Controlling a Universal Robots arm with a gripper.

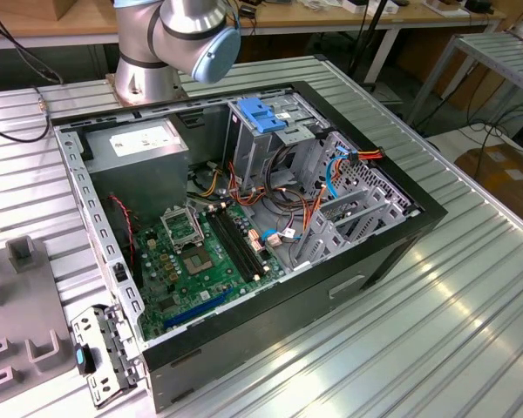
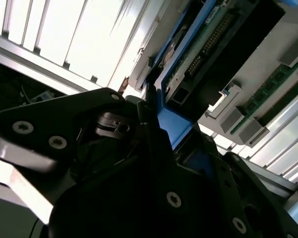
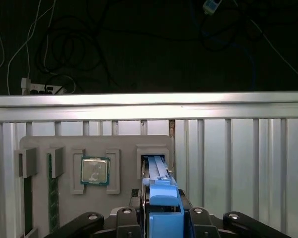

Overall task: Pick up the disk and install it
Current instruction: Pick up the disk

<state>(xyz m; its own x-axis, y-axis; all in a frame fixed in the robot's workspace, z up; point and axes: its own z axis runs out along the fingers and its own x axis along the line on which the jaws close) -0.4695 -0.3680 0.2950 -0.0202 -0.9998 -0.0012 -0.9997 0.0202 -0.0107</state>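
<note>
Between the fingers [image 3: 145, 214] sits the disk [image 3: 161, 192], standing on edge. They are drawn in narrow against its blue rails, one on each side, and appear to be clamped on it. In the second wrist view a dark finger lies against the blue rail with the disk [image 2: 208, 44] running away past it, its circuit board and connector pins facing the camera. Just beyond the fingertips the disk's far end reaches into an open pocket of the grey tray [image 3: 124, 144], so I judge the pick-up to be the step in hand: grasp made, disk not yet clear, install not begun. Freeing it calls for a straight pull along the pocket, with no twist, so the rails do not bind on the walls. One pocket over from the fingers lies a chip [image 3: 95, 171], and further off a memory stick [image 3: 52, 193] stands in its slot. The gripper [image 3: 164, 208] points down at the tray on the ribbed table [image 3: 238, 173]. Well apart from the fingers, in the exterior view, the arm [image 1: 170, 35] rises from its base behind the open case [image 1: 288, 287], whose drive cage [image 1: 270, 148] awaits.
</note>
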